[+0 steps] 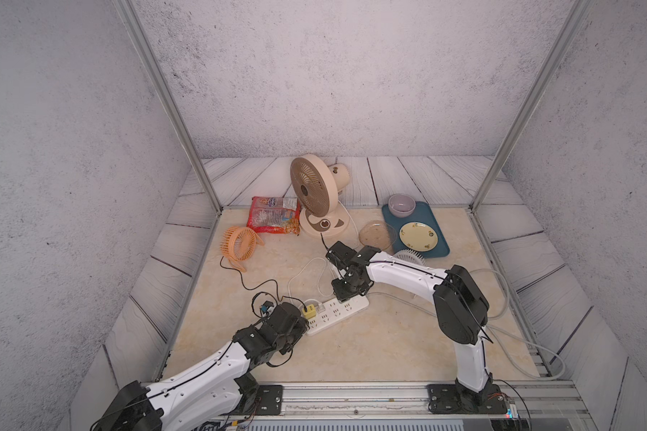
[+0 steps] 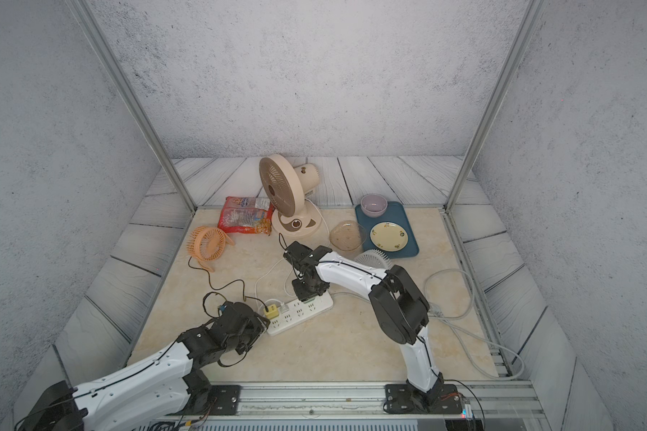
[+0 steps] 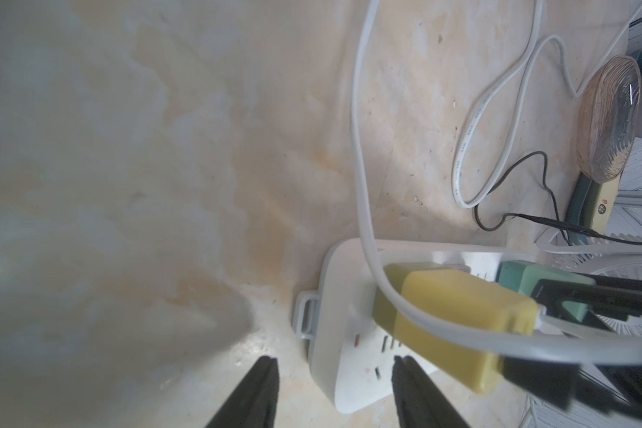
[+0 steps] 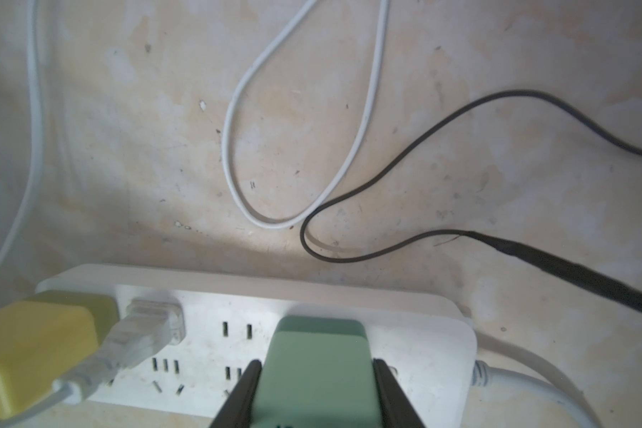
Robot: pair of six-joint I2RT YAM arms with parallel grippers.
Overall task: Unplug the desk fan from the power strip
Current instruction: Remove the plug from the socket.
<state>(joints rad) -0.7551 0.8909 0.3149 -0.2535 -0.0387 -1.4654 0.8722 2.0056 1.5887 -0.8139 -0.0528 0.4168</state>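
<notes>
Closest to me, my left gripper is hovering low over the table at the near end of the strip. Its fingers are standing apart, one off the strip's end above bare table and the other over the first sockets, and I'm seeing neither touch it. The strip itself is lying flat at mid-table, running slantwise from that gripper away toward the right one. A yellow plug is sitting in its near end with a clear plug just beside it. Further along, my right gripper is reaching down from above, fingers clamped on either side of a green plug that is standing on the strip. The strip's grey cord is leaving from the far end. Beyond the strip, a white cord and a black cord are looping across the table, and I'm not managing to trace which plug belongs to which. An orange fan is lying to the left. At the back, the desk fan is standing upright between a snack bag and a blue tray, which is carrying a bowl and a plate.
</notes>
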